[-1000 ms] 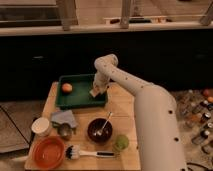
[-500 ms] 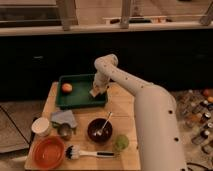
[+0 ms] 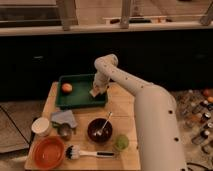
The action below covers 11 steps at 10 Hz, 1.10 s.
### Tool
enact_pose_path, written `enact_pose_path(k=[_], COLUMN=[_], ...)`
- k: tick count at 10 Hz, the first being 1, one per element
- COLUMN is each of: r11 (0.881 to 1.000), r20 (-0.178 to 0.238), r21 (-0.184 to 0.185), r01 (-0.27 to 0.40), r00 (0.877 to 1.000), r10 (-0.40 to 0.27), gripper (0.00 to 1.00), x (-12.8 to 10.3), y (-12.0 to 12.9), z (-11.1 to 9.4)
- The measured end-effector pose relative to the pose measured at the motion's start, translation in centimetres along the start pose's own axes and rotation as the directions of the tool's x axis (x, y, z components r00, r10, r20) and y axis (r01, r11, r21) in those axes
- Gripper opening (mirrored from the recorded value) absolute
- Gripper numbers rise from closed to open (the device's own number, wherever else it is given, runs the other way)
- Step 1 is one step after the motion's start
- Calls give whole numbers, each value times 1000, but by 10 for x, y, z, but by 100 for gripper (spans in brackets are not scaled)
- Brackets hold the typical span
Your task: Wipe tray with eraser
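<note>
The eraser (image 3: 94, 93) is in the right part of the tray (image 3: 80, 98), close to the right rim. It hangs a little tilted at the tip of my pincer (image 3: 97, 89), which is clamped on it from above. I cannot tell whether its underside touches the tray floor or sits just above it.

The tray lies at the back of the table (image 3: 121, 102), left of the middle, with its long side running left to right. An orange (image 3: 66, 88) rests in its left part, well apart from the eraser.

My arm (image 3: 150, 107) comes in from the lower right, rises to a bend (image 3: 106, 62) above the tray's back right corner, and drops down to the pincer.

In front of the tray a cloth (image 3: 64, 118) lies crumpled near the table's left side. A white cup (image 3: 40, 126) stands to its left and a small metal cup (image 3: 64, 131) just in front of it. To the right of those is a dark bowl (image 3: 99, 131) with a spoon (image 3: 105, 123) leaning out of it.

Along the front edge, from left to right, I see an orange bowl (image 3: 48, 152), a brush (image 3: 88, 152) lying flat with its bristles to the left, and a small green thing (image 3: 121, 143) that I cannot make out.
</note>
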Motion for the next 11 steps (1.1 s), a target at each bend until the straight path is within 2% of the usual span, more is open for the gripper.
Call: enact_pose_path(k=[1,7,8,9,11], r11=[1000,1000,1000,1000,997], r20=[0,-1,-4,-16,-32], r21=[0,-3,-5,0,25], r01=[0,0,3,23,73], r00=[1000,1000,1000,1000,997], r10=[0,0,-3,-23,-72], gripper=[9,71,74,74,58], x=[0,0,0,-6,-33], y=[0,1,2,1,-11], z=[0,0,0,-4,-18])
